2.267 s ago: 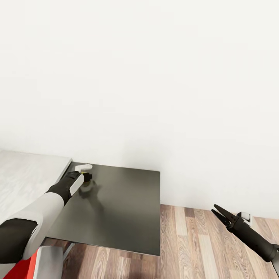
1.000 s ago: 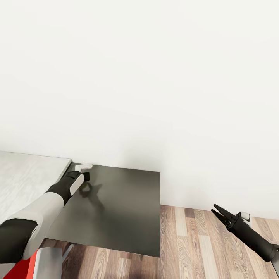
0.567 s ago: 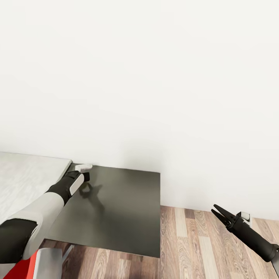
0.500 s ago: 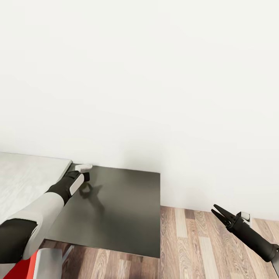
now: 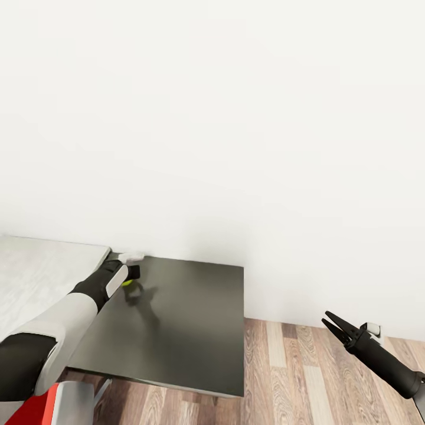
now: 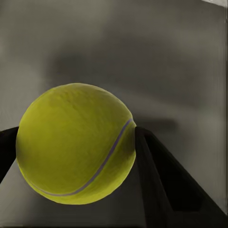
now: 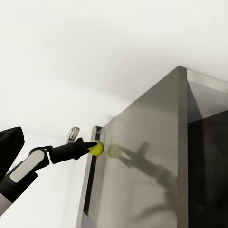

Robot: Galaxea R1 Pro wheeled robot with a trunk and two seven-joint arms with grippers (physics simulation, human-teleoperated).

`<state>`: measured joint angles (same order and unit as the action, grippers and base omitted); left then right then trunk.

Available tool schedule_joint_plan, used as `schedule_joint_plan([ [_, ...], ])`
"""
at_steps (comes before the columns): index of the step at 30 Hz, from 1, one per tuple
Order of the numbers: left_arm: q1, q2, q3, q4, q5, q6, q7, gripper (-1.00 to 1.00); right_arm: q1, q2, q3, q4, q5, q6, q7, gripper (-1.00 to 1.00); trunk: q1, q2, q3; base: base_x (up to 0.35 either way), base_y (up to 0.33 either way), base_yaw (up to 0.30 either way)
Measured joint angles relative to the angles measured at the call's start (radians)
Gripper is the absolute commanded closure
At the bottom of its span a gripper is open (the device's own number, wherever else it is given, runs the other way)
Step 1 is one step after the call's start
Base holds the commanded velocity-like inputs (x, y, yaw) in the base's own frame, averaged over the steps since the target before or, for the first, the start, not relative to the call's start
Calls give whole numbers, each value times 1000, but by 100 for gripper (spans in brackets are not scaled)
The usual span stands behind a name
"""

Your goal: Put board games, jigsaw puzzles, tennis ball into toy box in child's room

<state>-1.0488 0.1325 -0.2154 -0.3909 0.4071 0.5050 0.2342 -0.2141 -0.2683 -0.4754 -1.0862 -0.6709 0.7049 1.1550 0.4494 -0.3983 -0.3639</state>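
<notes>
Wrist footage from the left arm gives what the head camera barely hints at: the tennis ball (image 6: 75, 143) sits clamped between the two dark fingers (image 6: 164, 183) of the left gripper (image 6: 76, 156), one finger pressed against each side of it, with the dark grey end of the worktop (image 6: 142, 57) blurred behind. From the head camera the ball (image 5: 127, 283) is only a sliver of yellow-green at the tip of the left gripper (image 5: 128, 278), above the dark section of the worktop (image 5: 189, 319) near its back edge, close to where the pale mottled top begins. The right wrist camera sees the same grasp from the side: the left arm reaches out long and nearly level, and the ball (image 7: 97, 147) at its tip is mirrored as a faint reflection in the glossy dark surface. The right arm is held low over the wooden floor (image 5: 307, 378), well apart from the worktop, its right gripper (image 5: 332, 325) with fingers spread and holding nothing.
</notes>
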Motion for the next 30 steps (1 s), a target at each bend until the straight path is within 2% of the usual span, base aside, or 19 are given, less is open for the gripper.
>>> schedule_joint_plan([
  [6,0,2,1,-1,0,23,-8,100,0,0,0,0,0,0,0,-100,0,0,10,0,0,0],
  [9,0,15,4,-8,2,54,-10,100,0,0,0,0,0,0,0,-100,0,0,15,0,0,0],
  [11,0,34,9,-64,8,120,-13,100,0,0,0,0,0,0,-1,-100,0,0,18,0,0,0],
  [13,0,42,14,-120,11,190,-21,100,0,-1,0,0,0,0,-1,-100,0,0,21,0,0,0],
  [17,4,69,46,-255,13,361,-93,100,0,-1,0,0,0,0,0,-100,0,0,28,0,0,0],
  [19,6,78,71,-294,13,418,-135,100,0,-1,0,1,0,1,0,-100,0,0,31,0,0,0],
  [22,7,91,104,-316,14,481,-162,100,-1,-1,0,1,0,1,0,-100,0,0,36,0,0,0],
  [26,8,106,144,-325,22,528,-213,100,-1,-2,0,1,0,1,-1,-100,0,0,43,0,0,0],
  [30,9,136,156,-327,31,540,-294,100,-2,-2,0,1,0,2,-1,-100,0,0,49,0,0,0],
])
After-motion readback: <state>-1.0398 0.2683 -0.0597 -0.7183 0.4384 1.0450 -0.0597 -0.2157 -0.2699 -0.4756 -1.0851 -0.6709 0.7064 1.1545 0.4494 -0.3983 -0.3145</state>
